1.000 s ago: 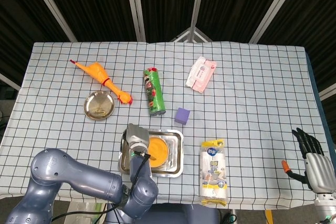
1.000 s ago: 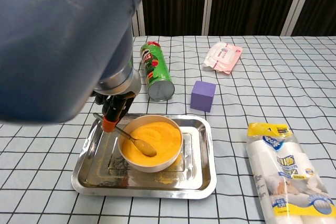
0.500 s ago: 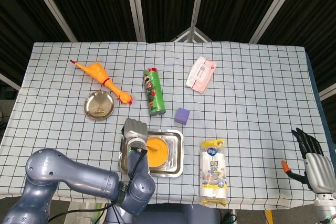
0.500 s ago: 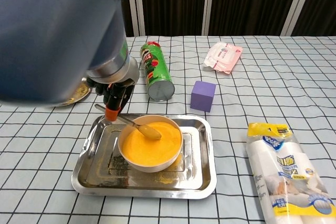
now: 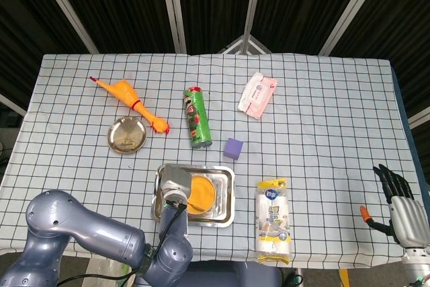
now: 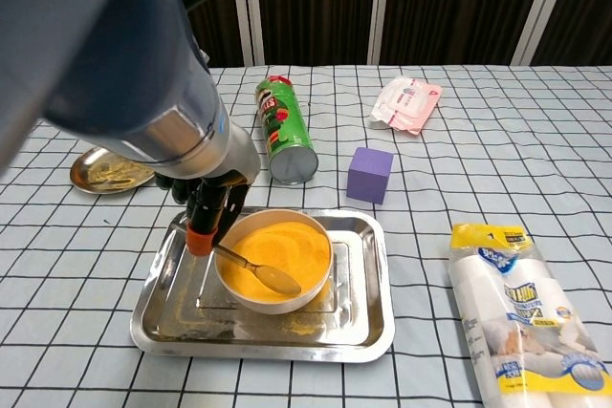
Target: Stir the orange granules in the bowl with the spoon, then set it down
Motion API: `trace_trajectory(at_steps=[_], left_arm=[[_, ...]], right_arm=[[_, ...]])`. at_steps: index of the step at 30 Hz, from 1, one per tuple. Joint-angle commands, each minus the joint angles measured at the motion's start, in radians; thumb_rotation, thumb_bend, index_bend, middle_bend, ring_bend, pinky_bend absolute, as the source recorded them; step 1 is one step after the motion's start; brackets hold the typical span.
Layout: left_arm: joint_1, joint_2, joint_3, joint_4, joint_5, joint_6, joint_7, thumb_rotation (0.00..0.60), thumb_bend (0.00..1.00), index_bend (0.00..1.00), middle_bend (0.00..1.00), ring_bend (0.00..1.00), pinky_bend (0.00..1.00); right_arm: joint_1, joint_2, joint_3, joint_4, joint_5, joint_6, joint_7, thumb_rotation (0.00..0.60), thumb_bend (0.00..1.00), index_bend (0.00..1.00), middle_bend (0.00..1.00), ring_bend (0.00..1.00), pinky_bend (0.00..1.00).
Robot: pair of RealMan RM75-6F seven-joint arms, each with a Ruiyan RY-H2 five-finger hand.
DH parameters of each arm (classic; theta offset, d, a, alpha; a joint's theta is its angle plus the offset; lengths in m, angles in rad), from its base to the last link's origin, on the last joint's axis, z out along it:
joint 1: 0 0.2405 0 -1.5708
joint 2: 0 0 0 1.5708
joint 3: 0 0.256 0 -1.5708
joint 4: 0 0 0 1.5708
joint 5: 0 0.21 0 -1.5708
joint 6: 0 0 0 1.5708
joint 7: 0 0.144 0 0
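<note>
Far left on the checked table (image 5: pixel 322 119) lies an orange rubber chicken (image 5: pixel 131 102), with a small metal dish (image 5: pixel 127 134) just below it. Your left hand (image 6: pixel 208 200) comes next, at the left edge of a steel tray (image 6: pixel 368 327) near the front of the table. Its fingers are closed around the handle of the spoon (image 6: pixel 256 269), gripping near the handle's end. The spoon slopes down to the right, its scoop resting on the orange granules (image 6: pixel 282 246) toward the near side of the bowl (image 6: pixel 251 295). The bowl sits inside the tray, and a few stray granules dust the tray floor.

The spoon looks thin, stiff and light, and its smooth metal could twist in your fingers, so your grip near the handle's end seems sound. The granules are loose and dry and will likely spill over the rim if you stir hard. The bowl may slide on the slick tray.

Behind the tray lies a green crisp can (image 5: pixel 197 117), then a purple cube (image 5: pixel 233 148) and a pink wipes packet (image 5: pixel 257 95). Right of the tray lies a wrapped pack of paper towel rolls.

Far right, well apart from everything, your right hand (image 5: pixel 402 205) hangs over the table's near right corner, fingers spread, holding nothing.
</note>
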Motion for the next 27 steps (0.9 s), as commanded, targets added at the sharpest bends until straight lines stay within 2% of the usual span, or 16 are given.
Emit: trace_trajectory(at_steps=[1,17,27], left_arm=[[-0.003,-0.008,0.008,0.018,0.002,-0.001,0.004,0.6,0.95,0.8,1.0,1.0,0.99],[-0.007,-0.059,0.015,0.147,0.042,-0.03,-0.016,0.6,0.95,0.8,1.0,1.0,0.99],[0.02,-0.038,0.003,0.154,0.083,-0.029,-0.046,0.6,0.95,0.8,1.0,1.0,0.99]], right_arm=[[0.0,0.001,0.0,-0.001,0.001,-0.001,0.004,0.6,0.4,0.0,0.0,0.0,0.0],[0.002,0.007,0.0,-0.007,0.005,-0.011,0.023,0.6,0.4,0.0,0.0,0.0,0.0],[0.003,0.011,-0.002,-0.013,0.006,-0.017,0.031,0.6,0.4,0.0,0.0,0.0,0.0]])
